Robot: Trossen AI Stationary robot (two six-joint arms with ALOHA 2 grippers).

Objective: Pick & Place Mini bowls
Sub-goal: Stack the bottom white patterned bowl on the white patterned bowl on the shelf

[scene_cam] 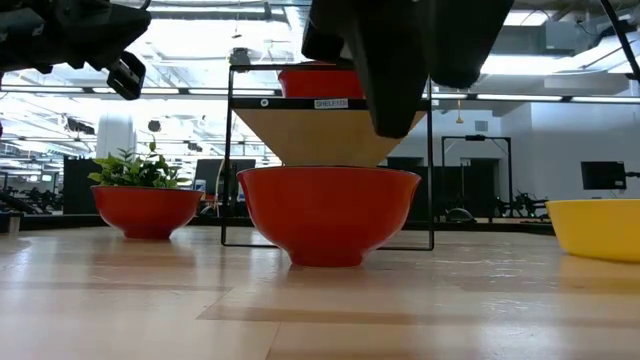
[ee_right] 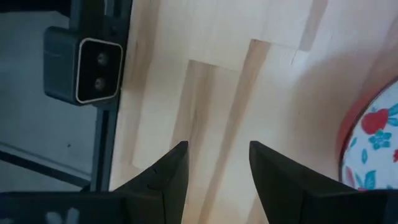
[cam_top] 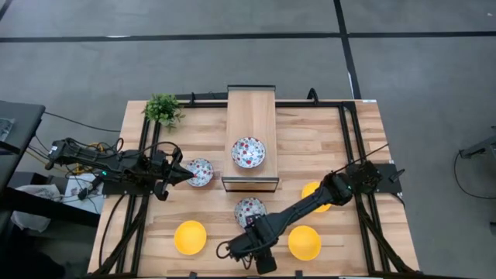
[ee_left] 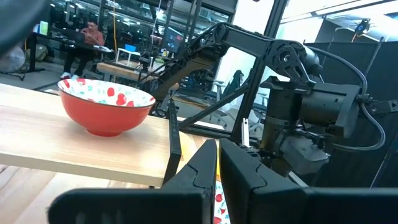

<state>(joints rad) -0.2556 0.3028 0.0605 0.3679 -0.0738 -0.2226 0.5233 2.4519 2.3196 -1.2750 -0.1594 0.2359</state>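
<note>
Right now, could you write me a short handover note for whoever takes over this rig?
Left gripper: fingers shut, empty, tips in the air well above the floral bowl left of the shelf.
Right gripper: open, empty, above bare table at the near edge, beside the floral bowl in front of the shelf.
Done, it seems: one floral bowl sits on the raised wooden shelf.
On the table: two floral bowls and three yellow bowls, one near left, one near right, one partly under the right arm.
Left: five bowls unplaced; the pictures do not show where they go.
</note>
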